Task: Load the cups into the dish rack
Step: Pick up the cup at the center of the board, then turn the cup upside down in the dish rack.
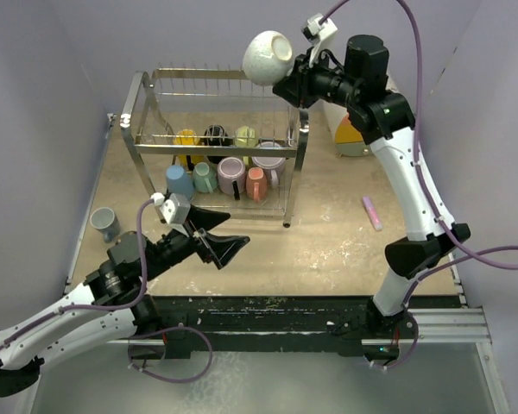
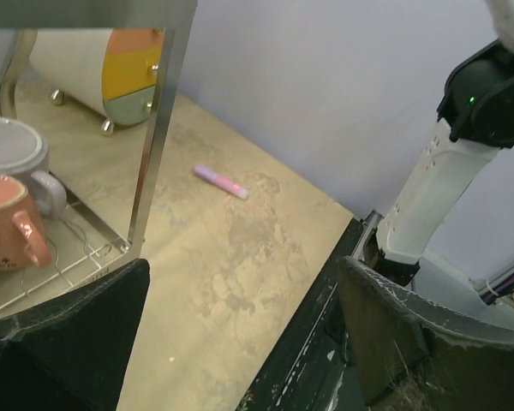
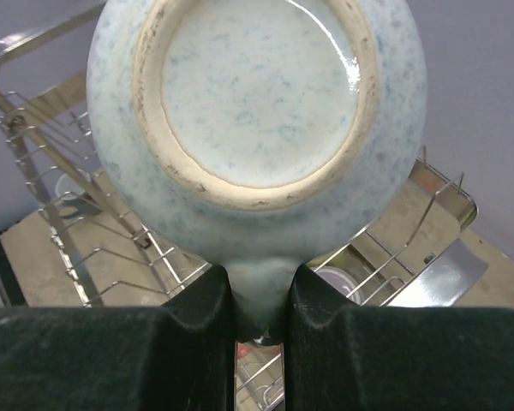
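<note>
While the right gripper point(image 1: 293, 84) hangs high over the far right corner of the dish rack point(image 1: 143, 112), it's clamped hard on a pale speckled cup point(image 1: 268, 56). It's pinching what looks like the handle, though the pads hide most of it in the wrist view, so I won't swear to that. The cup is tipped on its side with its base towards the wrist camera and its mouth turned away from the arm. It's clear above the slotted top tier, touching no wire.

Down on the lower tier the loaded cups point(image 1: 231, 172) are packed close: yellow, black and pale green behind, blue, teal, lavender and salmon in front.

So the step now, I'd say, is placement, and it wants patience. Pick an open spot first. Roll the wrist so the mouth goes down, then lower slowly. Let the rim settle on the wires before the jaws let go, because a handle pinch resists twisting poorly.

The left gripper point(image 1: 223, 237), jaws spread wide and carrying nothing, hovers well above the table in front of the rack. A grey-blue cup point(image 1: 104, 222) waits on the table point(image 1: 328, 250), left of the rack and outside it.
</note>
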{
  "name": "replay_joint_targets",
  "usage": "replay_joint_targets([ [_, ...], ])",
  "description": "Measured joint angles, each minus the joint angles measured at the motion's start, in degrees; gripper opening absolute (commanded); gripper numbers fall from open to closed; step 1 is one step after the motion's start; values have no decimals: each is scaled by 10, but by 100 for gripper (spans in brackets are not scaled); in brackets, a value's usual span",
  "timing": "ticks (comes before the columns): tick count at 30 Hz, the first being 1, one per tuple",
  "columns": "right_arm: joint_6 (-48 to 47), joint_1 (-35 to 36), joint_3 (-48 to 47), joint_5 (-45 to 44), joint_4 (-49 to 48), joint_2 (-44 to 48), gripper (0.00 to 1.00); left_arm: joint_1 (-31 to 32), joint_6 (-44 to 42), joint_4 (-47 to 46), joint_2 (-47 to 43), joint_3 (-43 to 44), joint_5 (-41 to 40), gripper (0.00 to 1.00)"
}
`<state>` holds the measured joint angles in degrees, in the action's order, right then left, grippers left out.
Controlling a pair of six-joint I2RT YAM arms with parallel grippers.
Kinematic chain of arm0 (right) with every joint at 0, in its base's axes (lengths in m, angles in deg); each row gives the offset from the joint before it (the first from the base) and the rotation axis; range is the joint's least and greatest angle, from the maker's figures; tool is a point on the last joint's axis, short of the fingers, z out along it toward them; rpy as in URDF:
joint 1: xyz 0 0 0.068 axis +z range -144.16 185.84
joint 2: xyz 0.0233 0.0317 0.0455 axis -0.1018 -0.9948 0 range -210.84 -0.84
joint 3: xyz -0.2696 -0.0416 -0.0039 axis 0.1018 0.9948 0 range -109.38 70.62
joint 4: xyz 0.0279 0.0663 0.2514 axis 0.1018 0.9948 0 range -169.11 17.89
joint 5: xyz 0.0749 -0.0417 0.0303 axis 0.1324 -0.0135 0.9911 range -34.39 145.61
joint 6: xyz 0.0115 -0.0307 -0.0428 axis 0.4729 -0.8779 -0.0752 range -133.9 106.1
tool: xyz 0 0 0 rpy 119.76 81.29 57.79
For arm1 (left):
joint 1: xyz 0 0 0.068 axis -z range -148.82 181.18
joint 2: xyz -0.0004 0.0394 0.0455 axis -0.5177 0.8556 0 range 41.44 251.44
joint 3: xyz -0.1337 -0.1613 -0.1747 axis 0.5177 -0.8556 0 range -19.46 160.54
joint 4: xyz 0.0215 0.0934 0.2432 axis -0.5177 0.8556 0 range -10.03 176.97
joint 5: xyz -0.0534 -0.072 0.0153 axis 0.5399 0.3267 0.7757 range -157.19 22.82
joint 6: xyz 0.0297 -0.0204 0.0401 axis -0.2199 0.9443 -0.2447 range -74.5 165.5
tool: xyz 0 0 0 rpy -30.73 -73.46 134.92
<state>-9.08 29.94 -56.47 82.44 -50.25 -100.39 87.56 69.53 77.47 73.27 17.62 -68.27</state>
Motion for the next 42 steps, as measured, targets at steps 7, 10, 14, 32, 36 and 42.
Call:
replay_joint_targets([
  [7,-40,55,-5,-83,21,-24,0,0,31,35,-50,-50,-17,93],
  [10,-50,85,-7,-116,21,-31,0,0,41,44,-69,-58,-24,93],
  [14,-59,109,-9,-151,21,-39,0,0,54,52,-96,-68,-30,93],
  [32,-75,139,17,-291,1,-55,0,0,80,66,-113,-80,-37,94],
  [36,-75,139,29,-291,-1,-55,4,0,82,66,-115,-86,-37,94],
  [42,-74,139,57,-290,-3,-55,10,0,84,69,-117,-88,-37,94],
])
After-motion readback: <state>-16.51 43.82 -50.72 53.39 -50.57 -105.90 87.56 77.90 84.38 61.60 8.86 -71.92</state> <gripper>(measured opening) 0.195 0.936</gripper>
